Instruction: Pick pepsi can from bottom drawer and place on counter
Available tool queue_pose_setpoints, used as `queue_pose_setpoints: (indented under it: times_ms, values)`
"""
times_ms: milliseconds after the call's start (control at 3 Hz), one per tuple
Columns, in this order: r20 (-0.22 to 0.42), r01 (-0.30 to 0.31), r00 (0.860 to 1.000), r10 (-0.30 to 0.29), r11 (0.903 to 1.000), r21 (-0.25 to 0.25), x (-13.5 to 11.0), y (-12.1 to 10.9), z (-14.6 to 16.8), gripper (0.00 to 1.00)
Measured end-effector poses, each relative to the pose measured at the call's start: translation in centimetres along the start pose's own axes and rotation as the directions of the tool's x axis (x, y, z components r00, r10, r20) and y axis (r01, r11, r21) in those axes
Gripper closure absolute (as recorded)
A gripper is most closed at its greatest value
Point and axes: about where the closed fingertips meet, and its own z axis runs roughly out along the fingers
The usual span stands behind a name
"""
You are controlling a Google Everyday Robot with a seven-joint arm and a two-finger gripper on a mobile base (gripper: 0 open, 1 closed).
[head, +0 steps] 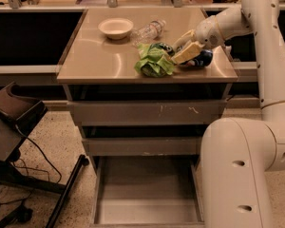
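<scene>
While the bottom drawer (147, 189) stands open, the gripper (186, 49) is low over the counter (99, 61), against the can (203, 58), beside a green bag (154, 63); grip cannot be told.

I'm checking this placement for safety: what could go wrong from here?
The pincer sits low over the counter, with the pepsi can near the counter's edge, so the can might roll off. The green chip bag lies right beside the pincer, so pulling back may drag it.

One high camera faces down: counter (99, 61) far, claw (184, 55) over its right side, bottom drawer (147, 189) nearest.
</scene>
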Motion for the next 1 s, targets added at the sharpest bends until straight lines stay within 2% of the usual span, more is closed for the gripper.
queue_pose_setpoints:
  times_ms: [1000]
  values:
    - [0.000,0.000,1.000,0.000,1.0000,0.000,0.00,0.00,0.00,0.11]
